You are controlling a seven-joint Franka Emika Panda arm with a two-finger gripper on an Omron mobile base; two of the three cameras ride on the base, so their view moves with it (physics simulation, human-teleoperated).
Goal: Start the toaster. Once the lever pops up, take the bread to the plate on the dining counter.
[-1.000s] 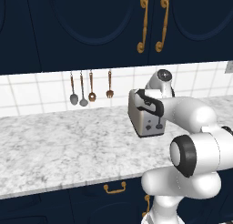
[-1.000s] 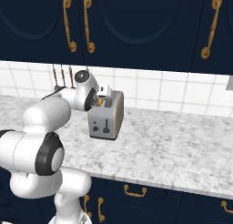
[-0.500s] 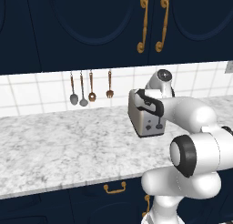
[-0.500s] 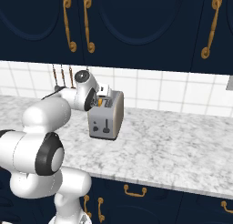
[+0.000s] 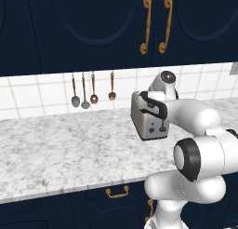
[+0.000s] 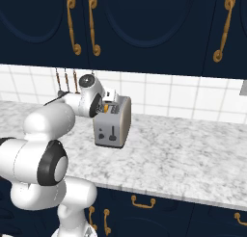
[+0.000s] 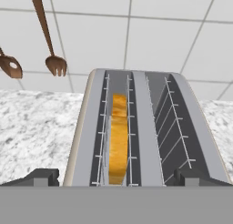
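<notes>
The silver-beige toaster [image 5: 148, 122] stands on the marble worktop [image 5: 65, 151] near the tiled wall. In the hand view I look down into its two slots [image 7: 136, 127]. The bread [image 7: 119, 137] sits upright in the left slot, its golden crust edge showing. My gripper [image 7: 117, 178] hovers just above the toaster's near end, open, with one dark fingertip [image 7: 40, 176] at each side and nothing between them. From the right base view the hand [image 6: 105, 105] is at the toaster's top edge, above the control face with the dark lever [image 6: 114, 131]. The plate and the dining counter are out of view.
Several brown utensils [image 5: 92, 90] hang on the white tiles left of the toaster. Navy wall cabinets with brass handles [image 5: 155, 24] hang above. Navy drawers [image 6: 144, 202] run under the worktop's front edge. Bare marble stretches to both sides of the toaster.
</notes>
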